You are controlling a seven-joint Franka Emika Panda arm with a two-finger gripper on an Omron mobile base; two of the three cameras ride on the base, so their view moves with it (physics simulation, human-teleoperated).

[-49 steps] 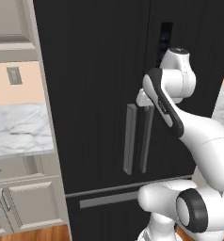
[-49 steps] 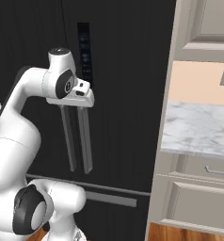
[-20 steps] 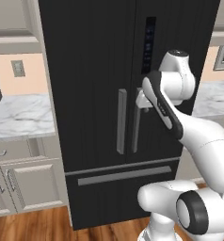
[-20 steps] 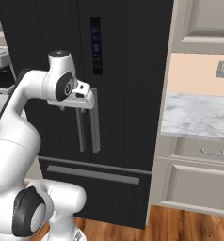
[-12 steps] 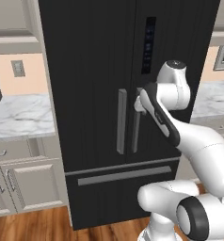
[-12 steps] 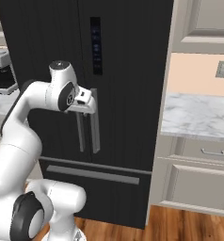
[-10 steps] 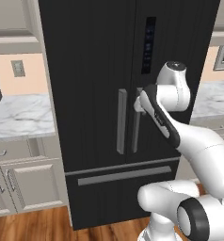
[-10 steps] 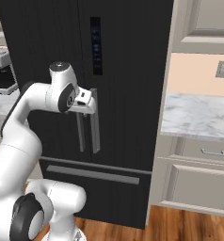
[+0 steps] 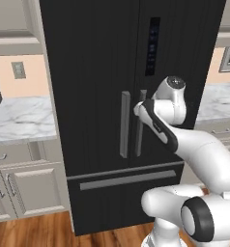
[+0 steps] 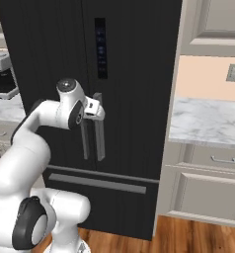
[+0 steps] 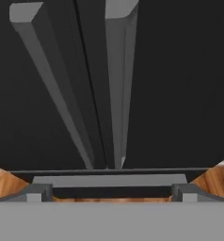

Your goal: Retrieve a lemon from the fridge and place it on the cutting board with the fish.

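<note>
The black fridge (image 9: 97,72) stands shut straight ahead, its two long grey handles (image 9: 124,123) side by side at the door seam. My gripper (image 9: 138,108) hovers open just in front of the top of the right-hand handle (image 9: 141,130), touching nothing. From the right base view the gripper (image 10: 97,109) sits at the top of the handle pair (image 10: 100,141). In the hand view both handles (image 11: 119,84) run away from me, with the gripper (image 11: 111,194) spread wide below them. The lemon is hidden behind the doors. The cutting board and the fish are out of view.
The fridge's bottom drawer (image 9: 126,179) has a horizontal grey bar. Marble counters over beige cabinets flank the fridge on the left (image 9: 20,118) and right (image 10: 208,123). A dark appliance (image 10: 1,74) stands at far left. Wooden floor (image 10: 188,237) lies below.
The hand has come down a little and moved in toward the top of the fridge handles. The jaws stay open. Before that, the base drove and the whole view shifted.
</note>
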